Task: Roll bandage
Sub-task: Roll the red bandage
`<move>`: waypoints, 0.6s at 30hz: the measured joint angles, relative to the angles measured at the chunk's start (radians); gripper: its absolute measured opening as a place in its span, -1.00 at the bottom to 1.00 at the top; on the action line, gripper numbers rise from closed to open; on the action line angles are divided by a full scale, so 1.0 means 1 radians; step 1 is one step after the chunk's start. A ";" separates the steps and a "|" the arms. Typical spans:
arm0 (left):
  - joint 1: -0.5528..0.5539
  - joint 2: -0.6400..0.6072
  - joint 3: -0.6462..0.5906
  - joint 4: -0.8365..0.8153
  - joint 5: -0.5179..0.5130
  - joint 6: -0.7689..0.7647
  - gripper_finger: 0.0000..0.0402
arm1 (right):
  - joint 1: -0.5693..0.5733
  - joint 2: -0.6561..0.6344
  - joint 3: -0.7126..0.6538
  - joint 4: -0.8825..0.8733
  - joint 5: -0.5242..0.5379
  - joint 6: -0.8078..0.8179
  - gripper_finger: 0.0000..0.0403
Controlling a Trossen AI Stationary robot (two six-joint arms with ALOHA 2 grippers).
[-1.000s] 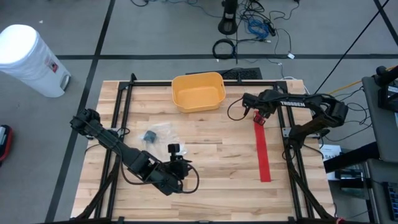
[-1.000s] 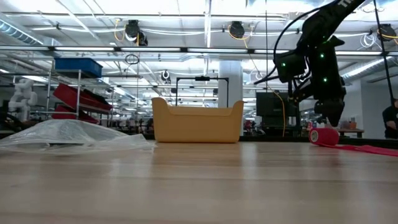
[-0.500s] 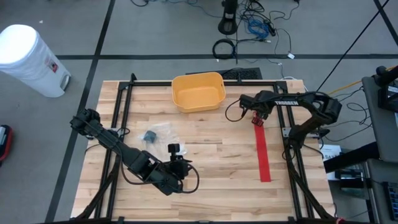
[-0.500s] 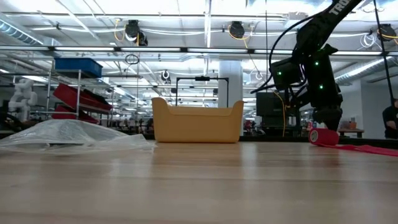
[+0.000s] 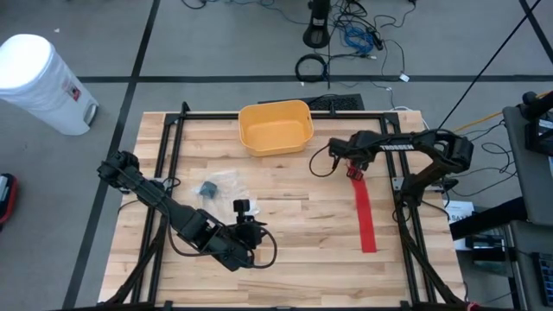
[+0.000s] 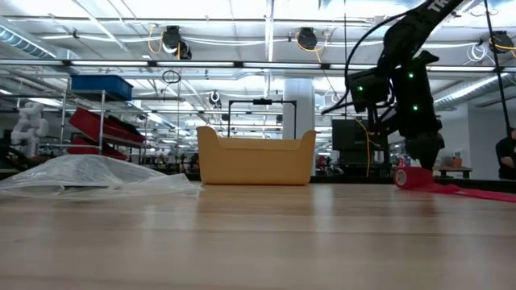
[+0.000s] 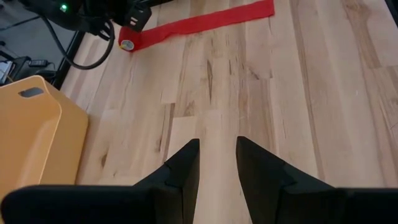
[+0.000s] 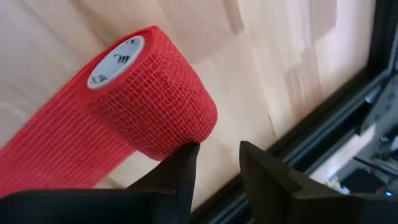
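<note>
Both arms are dark, almost black, built from jointed tubular links. The right arm (image 5: 415, 147) carries white lettering along its forearm link, a black cable looping off near its wrist, and small green lights glowing on its wrist housing. The left arm (image 5: 173, 216) trails thin black cable loops too.

The high view looks straight down from well above, taking in the whole pale wooden slatted table (image 5: 285, 225) and the grey floor around it. The low view sits at tabletop height, facing level across the boards to the yellow plastic bin (image 6: 255, 155) and the room behind. The left wrist view looks forward along the boards; the right wrist view sits very close to the red mesh bandage roll (image 8: 152, 93), which all four views share.
</note>
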 joint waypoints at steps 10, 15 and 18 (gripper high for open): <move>0.000 0.000 0.000 0.001 0.000 0.000 -0.44 | 0.068 0.003 0.071 0.095 -0.053 -0.078 -0.43; 0.000 0.000 0.000 0.001 0.000 0.000 -0.44 | 0.069 0.003 0.090 0.109 -0.052 -0.090 -0.43; 0.000 0.000 0.000 0.001 0.000 0.000 -0.44 | 0.077 0.003 0.105 0.105 -0.056 -0.087 -0.43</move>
